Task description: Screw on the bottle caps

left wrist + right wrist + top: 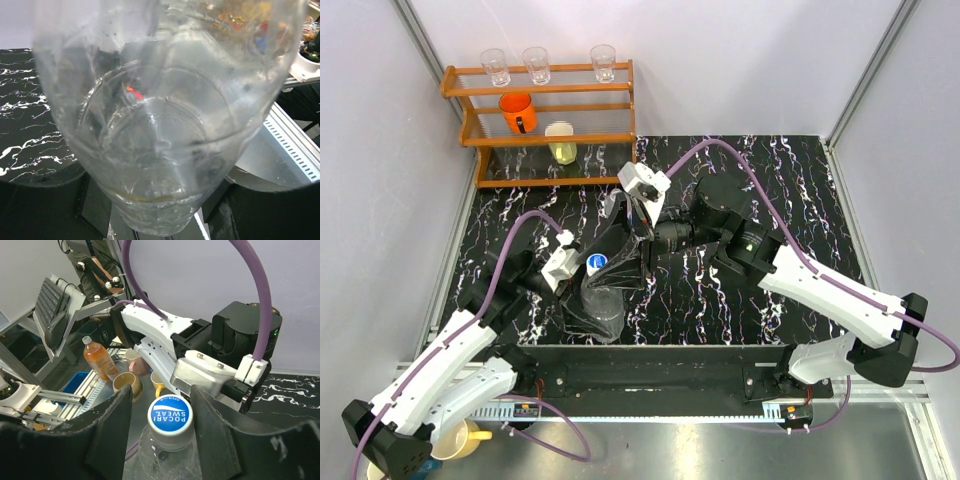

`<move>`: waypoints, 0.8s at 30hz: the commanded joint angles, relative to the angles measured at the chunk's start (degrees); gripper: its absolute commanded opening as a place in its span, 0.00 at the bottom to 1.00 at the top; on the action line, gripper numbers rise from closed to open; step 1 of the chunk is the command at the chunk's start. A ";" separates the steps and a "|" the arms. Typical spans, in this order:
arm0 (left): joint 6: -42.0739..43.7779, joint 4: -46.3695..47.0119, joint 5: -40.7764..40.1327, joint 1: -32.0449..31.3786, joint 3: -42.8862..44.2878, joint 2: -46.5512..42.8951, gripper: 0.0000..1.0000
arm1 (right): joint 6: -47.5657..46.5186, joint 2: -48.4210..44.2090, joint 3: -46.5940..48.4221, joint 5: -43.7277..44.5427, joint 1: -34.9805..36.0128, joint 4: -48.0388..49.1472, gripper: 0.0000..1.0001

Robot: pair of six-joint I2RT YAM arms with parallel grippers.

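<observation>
A clear bottle is held in the air above the table, near its front edge, left of centre, with a white cap with a blue top sitting on its neck. My left gripper is shut on the bottle's body, which fills the left wrist view between the dark fingers. My right gripper hangs over the neck, one finger on each side of the cap. It is open: a gap shows on the cap's left side, while the right finger sits close against it.
A wooden rack at the back left holds clear glasses, an orange cup and a yellow cup. A yellow mug sits off the table by the left base. Beyond the front edge stand an orange drink bottle and mugs.
</observation>
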 commanded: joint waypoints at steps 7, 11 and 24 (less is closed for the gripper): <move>-0.92 5.20 -2.85 0.61 2.10 -0.71 0.27 | 0.78 -2.96 -1.21 0.93 -0.29 2.39 0.43; -1.01 5.29 -3.03 0.70 1.84 -0.89 0.27 | 0.87 -3.05 -1.30 0.66 -0.38 2.92 0.37; 5.04 1.70 -16.70 0.70 1.04 -2.29 0.25 | -1.75 -2.88 -0.87 11.54 -0.73 -6.88 0.00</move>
